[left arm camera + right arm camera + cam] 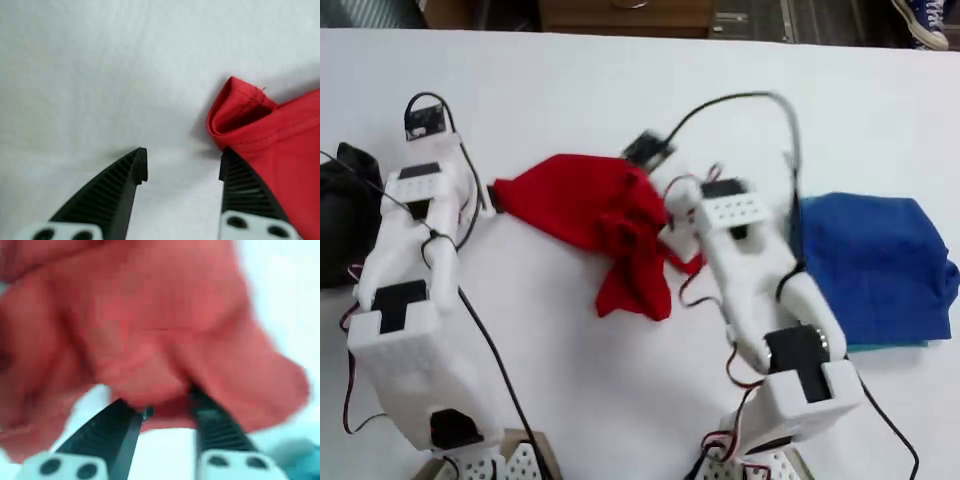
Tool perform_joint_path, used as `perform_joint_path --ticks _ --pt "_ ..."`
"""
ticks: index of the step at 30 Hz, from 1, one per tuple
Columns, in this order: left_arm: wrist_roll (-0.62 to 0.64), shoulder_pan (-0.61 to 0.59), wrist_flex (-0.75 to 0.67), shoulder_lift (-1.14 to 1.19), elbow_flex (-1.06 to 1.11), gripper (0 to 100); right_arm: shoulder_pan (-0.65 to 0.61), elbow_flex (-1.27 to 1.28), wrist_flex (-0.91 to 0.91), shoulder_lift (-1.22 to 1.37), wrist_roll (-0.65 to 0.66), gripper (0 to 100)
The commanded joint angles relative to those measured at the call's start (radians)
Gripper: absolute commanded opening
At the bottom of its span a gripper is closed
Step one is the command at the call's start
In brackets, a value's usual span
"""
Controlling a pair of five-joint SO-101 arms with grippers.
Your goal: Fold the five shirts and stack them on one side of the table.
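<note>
From above, one red shirt [590, 215] lies crumpled on the table [570, 90] between two arms. One blue shirt [870, 265] sits folded beside the right arm, with a teal edge [885, 347] peeking out beneath. A black heap [345, 215] is cut off by the picture's edge.

Left wrist view: the left gripper [182, 165] is spread wide, one jaw against the red shirt's [270, 150] hem.

Right wrist view: the right gripper [167, 402] is buried in blurred red shirt [150, 330]. Whether it has hold, I can't tell.

The white counter [570, 80] carries a crumpled red shirt [590, 215] near its centre, with one end trailing toward 6 o'clock. At 3 o'clock lies a folded blue shirt [875, 265], with a teal edge [885, 347] showing beneath it. A black bundle [345, 215] sits at 9 o'clock.
</note>
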Motion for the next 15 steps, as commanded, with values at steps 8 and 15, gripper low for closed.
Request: perform_joint_path --ticks 8,15 --pt "0.005 -0.005 -0.009 -0.006 -0.044 26 0.124 -0.245 0.131 -0.002 0.0 2.0" --pt "0.005 -0.005 -0.009 -0.005 -0.045 26 -0.039 -0.256 0.298 -0.002 -0.008 8.4"
